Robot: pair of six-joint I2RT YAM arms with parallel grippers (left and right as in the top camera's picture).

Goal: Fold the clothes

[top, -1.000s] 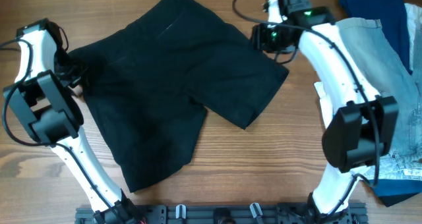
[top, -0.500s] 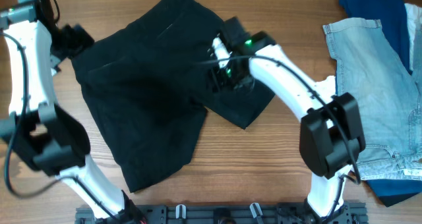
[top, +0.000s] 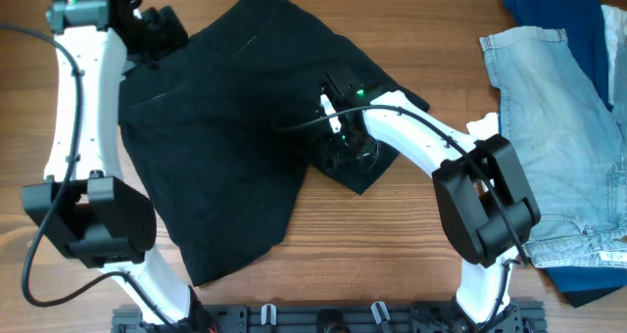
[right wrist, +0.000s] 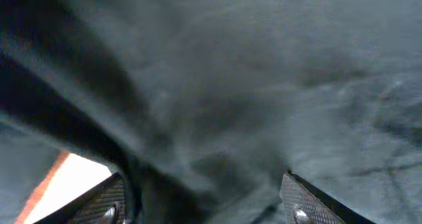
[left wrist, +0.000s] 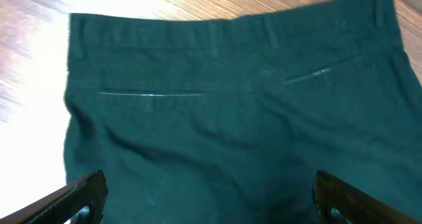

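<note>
The black shorts (top: 225,127) lie spread flat on the wooden table, waistband toward the upper left and two wide legs toward the lower right. My left gripper (top: 162,34) hovers over the upper left waistband corner. In the left wrist view its fingers (left wrist: 211,197) stand wide open above the waistband and back pockets of the shorts (left wrist: 231,118). My right gripper (top: 343,147) is low over the right leg near the hem. In the right wrist view its fingers (right wrist: 204,204) are open, with the black fabric (right wrist: 264,66) very close between them.
A pale blue denim garment (top: 558,108) lies at the right edge, with a dark blue cloth (top: 554,10) behind it at the back right. The arms' mounting rail (top: 323,318) runs along the front edge. Bare wood (top: 392,245) shows in front of the shorts.
The right gripper has swung from the back right down and left onto the right leg of the shorts. The left gripper has moved from the left edge up to the waistband corner.
</note>
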